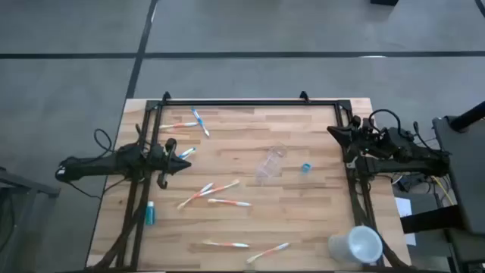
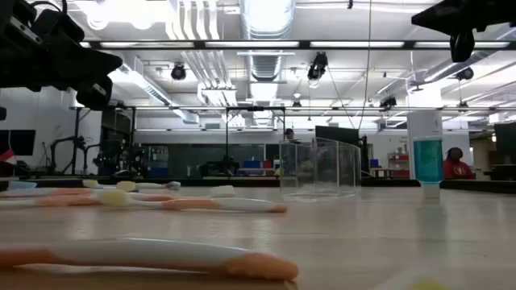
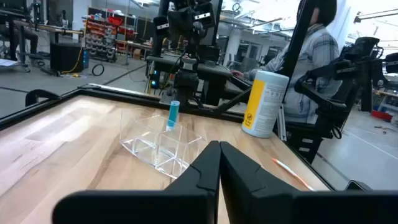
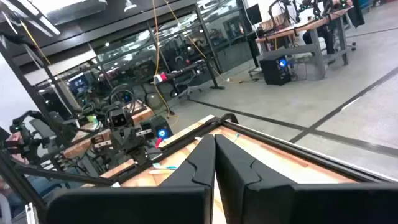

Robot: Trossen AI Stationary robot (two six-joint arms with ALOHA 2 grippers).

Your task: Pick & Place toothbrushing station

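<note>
Both grippers closed; one clear cup (image 1: pixel 269 164), eight toothbrushes.

**Layout on the table**

Lying mid-table: clear cup (image 1: pixel 270 165), small tube (image 1: pixel 306 167) just beside it on the right. Scattering left and in front: toothbrushes (image 1: pixel 218 187). Standing at the front right corner: larger cup (image 1: pixel 356 245).

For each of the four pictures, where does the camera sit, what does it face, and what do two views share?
High: above the table, looking down; both arms show, left gripper and right gripper shut.
Low: at tabletop height, facing the room; toothbrushes lie near, arms overhead.
Left wrist: past its shut fingers toward the clear cup.
Right wrist: past its shut fingers toward the table's far edge.
Shared: high and low views both show the clear cup.
</note>
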